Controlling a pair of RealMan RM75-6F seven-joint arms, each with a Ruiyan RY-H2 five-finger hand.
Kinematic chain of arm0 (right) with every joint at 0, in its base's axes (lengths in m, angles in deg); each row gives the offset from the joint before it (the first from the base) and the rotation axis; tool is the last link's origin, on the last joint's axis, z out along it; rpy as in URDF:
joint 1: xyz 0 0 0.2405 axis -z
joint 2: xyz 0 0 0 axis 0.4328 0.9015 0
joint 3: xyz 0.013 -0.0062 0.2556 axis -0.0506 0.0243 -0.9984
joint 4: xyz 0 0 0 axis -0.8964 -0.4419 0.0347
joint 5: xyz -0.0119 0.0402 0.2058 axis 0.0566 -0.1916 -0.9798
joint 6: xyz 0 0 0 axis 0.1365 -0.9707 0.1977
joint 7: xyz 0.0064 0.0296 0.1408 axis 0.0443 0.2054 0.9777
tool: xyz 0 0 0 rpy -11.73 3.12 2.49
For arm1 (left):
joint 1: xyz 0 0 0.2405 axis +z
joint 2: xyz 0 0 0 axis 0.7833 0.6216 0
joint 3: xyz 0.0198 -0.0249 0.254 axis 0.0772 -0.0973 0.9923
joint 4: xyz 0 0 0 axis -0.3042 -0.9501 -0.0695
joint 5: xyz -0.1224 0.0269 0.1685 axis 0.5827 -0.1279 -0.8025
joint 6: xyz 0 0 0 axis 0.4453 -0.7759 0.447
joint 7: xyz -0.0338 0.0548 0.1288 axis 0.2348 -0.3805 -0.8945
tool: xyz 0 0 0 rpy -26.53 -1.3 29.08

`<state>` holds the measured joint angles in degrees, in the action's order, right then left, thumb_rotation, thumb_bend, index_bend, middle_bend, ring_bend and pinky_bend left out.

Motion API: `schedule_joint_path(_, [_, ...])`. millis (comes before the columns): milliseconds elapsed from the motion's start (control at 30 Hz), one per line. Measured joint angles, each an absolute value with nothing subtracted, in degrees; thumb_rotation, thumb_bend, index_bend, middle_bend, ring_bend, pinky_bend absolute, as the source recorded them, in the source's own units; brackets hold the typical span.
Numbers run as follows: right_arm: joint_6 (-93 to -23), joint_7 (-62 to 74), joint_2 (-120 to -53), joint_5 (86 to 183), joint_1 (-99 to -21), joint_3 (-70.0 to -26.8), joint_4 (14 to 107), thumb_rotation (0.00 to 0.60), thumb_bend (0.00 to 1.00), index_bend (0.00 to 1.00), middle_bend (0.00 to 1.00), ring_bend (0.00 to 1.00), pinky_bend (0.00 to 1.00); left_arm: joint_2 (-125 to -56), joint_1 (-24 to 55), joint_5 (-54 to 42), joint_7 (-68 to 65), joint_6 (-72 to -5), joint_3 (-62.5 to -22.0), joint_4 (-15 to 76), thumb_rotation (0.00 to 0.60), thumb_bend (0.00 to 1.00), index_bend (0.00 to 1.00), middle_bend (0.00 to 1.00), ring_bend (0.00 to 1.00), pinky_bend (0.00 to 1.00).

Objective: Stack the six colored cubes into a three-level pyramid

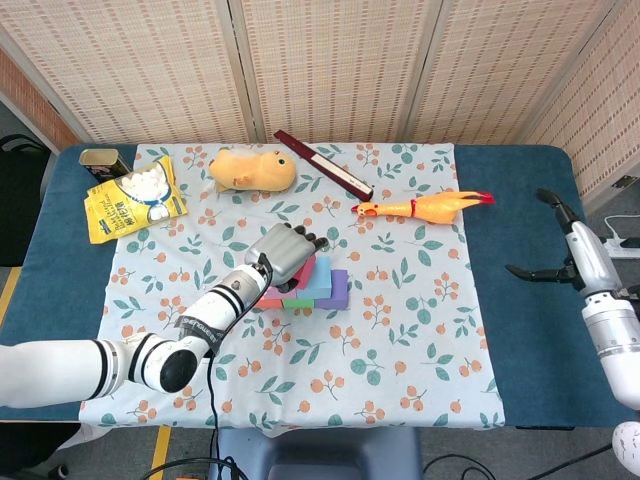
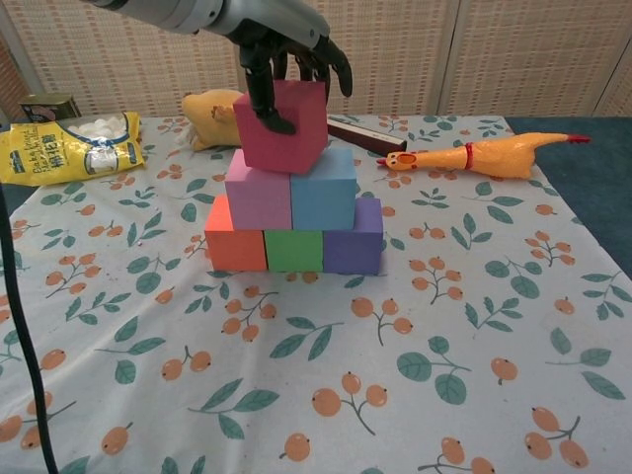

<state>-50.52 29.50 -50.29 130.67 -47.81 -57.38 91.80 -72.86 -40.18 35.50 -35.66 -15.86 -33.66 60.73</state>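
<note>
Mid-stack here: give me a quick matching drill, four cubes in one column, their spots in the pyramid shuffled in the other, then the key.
Cubes:
1. magenta cube
2. green cube
3. blue cube
4. orange cube

Spots:
A. bottom row, middle
B. on top, held by the left hand
C. bottom row, left end in the chest view
D. middle row, right side in the chest view

Pairs: 1-B, 2-A, 3-D, 4-C

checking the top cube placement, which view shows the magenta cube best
The chest view: the magenta cube faces the camera, resting on the second level, with the left hand gripping it. In the head view that hand hides nearly all of it.
</note>
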Motion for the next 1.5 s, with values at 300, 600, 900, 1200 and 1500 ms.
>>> schedule_joint_path(300, [-50.54,29.63,-50.43,130.7,-47.81,-57.46,91.74,0.6,0.0,0.0,0.06,0.0,0.0,-73.26,-40.6,36.41,-37.0,-17.47,-32.77,61.24,0.6,0.36,0.0,0.01,0.0,0.23])
schedule_joint_path(600, [-50.66,29.69,-50.42,130.76,-47.74,-57.51,91.73,0.6,0.0,0.0,0.06,0.0,0.0,-72.31,-39.77,36.24,-34.98,-16.24,-33.47,61.99,0.6,0.33,0.0,0.0,0.0,0.12])
schedule_joint_path(900, [-50.73,30.15,-49.85,132.05,-47.43,-57.43,92.47,0.6,0.0,0.0,0.06,0.0,0.0,-67.47,-34.33,30.72,-27.86,-17.52,-36.06,65.1,0.6,0.33,0.0,0.0,0.0,0.1])
schedule_joint_path(1200, [-50.07,30.6,-49.65,139.2,-47.63,-56.23,97.09,0.6,0.0,0.0,0.06,0.0,0.0,-61.04,-19.19,16.9,-19.68,-27.36,-36.18,67.93,0.6,0.33,0.0,0.0,0.0,0.1])
schedule_joint_path(1500, [-47.13,22.53,-56.27,140.48,-53.82,-55.29,100.99,0.6,0.0,0.0,0.06,0.0,0.0,-61.53,-4.26,2.68,-18.87,-43.05,-32.36,66.96,0.6,0.32,0.04,0.01,0.0,0.09])
